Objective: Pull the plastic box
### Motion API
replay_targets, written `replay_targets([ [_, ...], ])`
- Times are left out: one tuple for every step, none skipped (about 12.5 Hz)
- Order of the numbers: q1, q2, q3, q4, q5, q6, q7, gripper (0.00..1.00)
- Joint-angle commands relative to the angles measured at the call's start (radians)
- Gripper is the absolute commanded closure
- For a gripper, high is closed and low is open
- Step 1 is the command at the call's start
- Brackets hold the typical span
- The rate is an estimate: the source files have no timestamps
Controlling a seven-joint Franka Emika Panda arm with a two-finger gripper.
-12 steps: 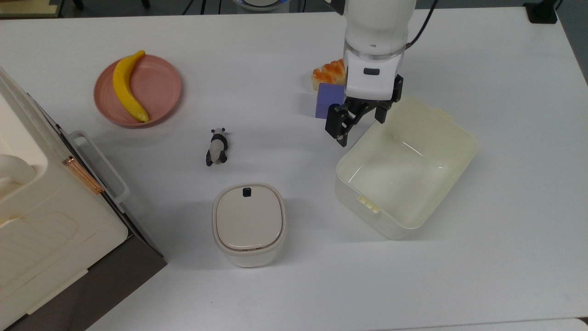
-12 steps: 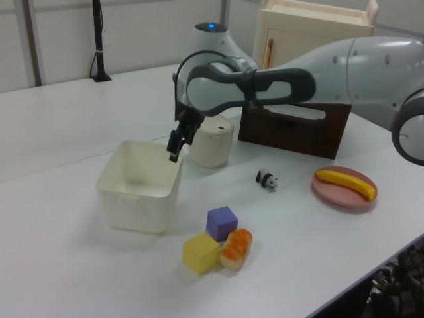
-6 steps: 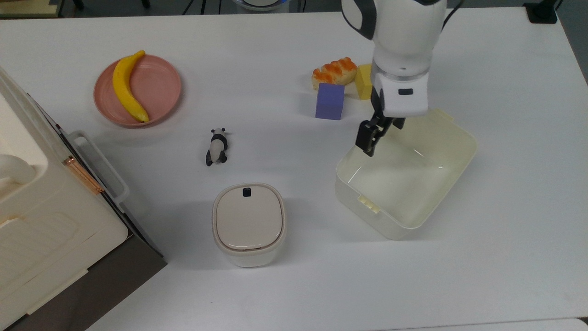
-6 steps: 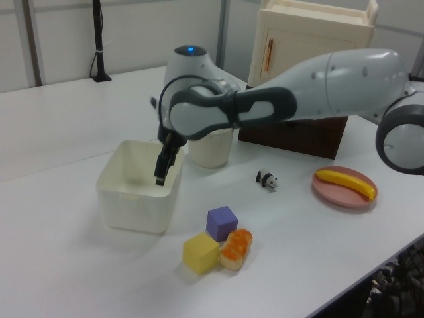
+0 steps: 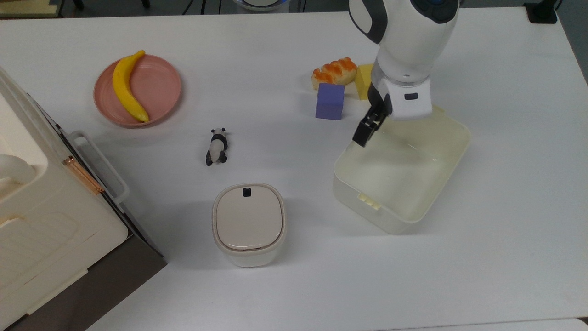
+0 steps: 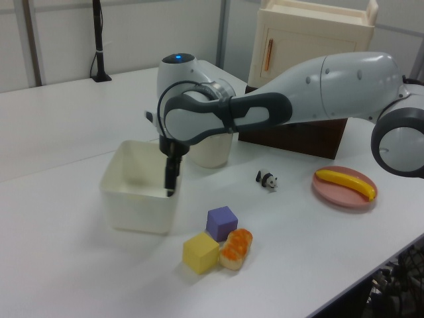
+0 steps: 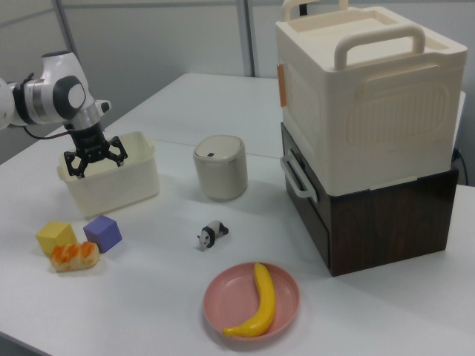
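Moved: box (image 5: 427,193) slid toward the top view's left.
Arm: gripper (image 7: 95,158) reaches down over box rim.
Fingers: spread wide.
Hidden: yellow cube (image 5: 364,82) partly behind arm.

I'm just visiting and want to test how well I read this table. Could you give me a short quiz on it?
1. True or false: the banana lies on the pink plate.
2. Which sits closest to the purple cube? A) panda figure B) yellow cube C) lidded white container
3. Fill in: the robot's jaws hang at the rim of the ____.

Key: 1 true; 2 B; 3 plastic box.
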Motion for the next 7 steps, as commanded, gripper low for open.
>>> replay_targets([
  [0.012,-0.065,-0.053,-0.008,-0.003,-0.115,-0.066,0.0],
  [0.012,-0.065,-0.07,-0.011,-0.003,-0.117,-0.059,0.0],
  [0.012,-0.065,-0.082,-0.011,-0.003,-0.117,-0.055,0.0],
  [0.012,-0.068,-0.099,-0.011,-0.003,-0.117,-0.055,0.0],
  [0.012,-0.071,-0.105,-0.011,-0.003,-0.117,-0.054,0.0],
  [0.009,-0.078,-0.108,-0.01,0.009,-0.106,-0.039,0.0],
  [-0.005,-0.087,-0.107,-0.005,0.076,-0.079,0.075,0.0],
])
